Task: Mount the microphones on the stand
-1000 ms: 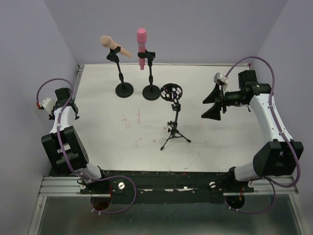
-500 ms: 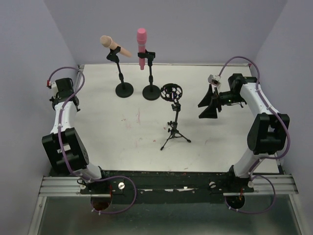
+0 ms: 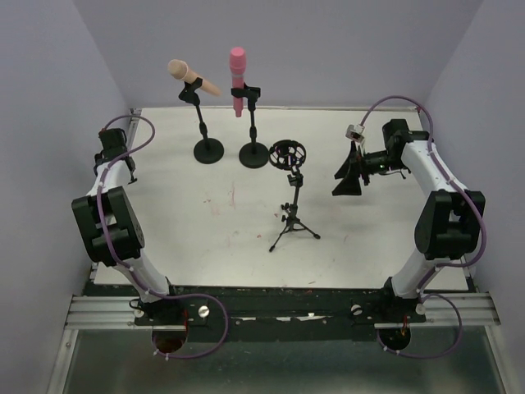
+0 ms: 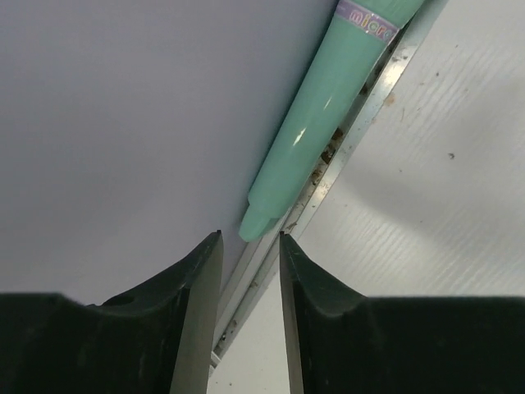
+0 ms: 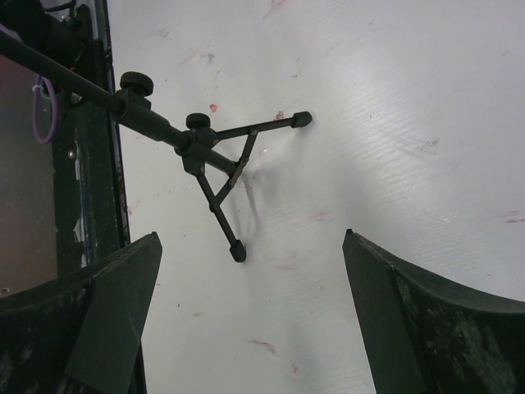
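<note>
Because the mint green microphone (image 4: pixel 316 123) lies against the wall (image 4: pixel 123 98) at the bench (image 4: pixel 459 180) edge, your left tool (image 4: pixel 248 236) aims at its handle, slightly parted and empty; your right tool (image 5: pixel 252 238) hangs released.

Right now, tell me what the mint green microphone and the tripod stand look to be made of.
Mint green microphone: likely moulded plastic, smooth and glossy; a bright highlight runs along its handle.
Tripod stand: probably metal rods, matte black, thin and straight; its knobs and leg tips could be plastic or rubber.
</note>
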Available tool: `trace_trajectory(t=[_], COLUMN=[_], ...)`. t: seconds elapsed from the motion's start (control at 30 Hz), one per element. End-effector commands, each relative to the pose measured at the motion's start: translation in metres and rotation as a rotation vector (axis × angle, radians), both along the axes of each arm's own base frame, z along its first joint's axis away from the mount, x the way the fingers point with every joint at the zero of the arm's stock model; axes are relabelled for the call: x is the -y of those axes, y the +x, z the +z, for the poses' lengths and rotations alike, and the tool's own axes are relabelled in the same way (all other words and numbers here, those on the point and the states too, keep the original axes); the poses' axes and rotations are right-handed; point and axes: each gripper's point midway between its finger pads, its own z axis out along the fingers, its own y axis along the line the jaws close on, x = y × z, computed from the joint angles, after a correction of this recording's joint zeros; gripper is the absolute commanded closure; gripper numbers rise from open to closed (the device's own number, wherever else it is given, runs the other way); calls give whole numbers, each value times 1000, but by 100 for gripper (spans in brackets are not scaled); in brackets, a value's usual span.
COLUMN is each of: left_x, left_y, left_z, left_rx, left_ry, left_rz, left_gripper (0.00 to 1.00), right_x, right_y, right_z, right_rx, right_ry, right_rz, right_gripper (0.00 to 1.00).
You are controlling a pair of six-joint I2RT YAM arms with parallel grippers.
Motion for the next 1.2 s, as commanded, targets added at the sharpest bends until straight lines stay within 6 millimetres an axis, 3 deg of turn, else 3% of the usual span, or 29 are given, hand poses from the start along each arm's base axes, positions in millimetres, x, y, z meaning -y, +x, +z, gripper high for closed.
trace_trajectory(t=[0.0,0.17,0.27,0.47,0.77,0.93,1.07,1.17], left_x=[-15,-17,-18,-23,-15,-12,-13,-16], left_y=[13,38,44,45,19,17,16,17], left_z=[9,0,-16,-34,-78,-88,-93,-93], left_rx=[37,-39,-124,-199,-348,-393,-415,-415], left_ry=[60,42,38,59,-1,-17,-14,-4], left_rz=[-59,-175,-247,-267,-274,-302,-298,-296], left_gripper=[58,58,58,58,54,45,30,29], right_x=[-1,-2,-3,-1,-1,-1,-1,-1], right_y=[5,1,-3,-9,-9,-9,-10,-10], right_z=[-2,-7,-8,-16,-26,-31,-34,-35], right_rx=[18,-9,-31,-58,-102,-112,-124,-134], right_ry=[1,9,19,-1,2,-4,-3,-3], right_rz=[-20,-17,-17,-19,-25,-25,-25,-26], right_gripper=[0,0,0,0,0,0,0,0])
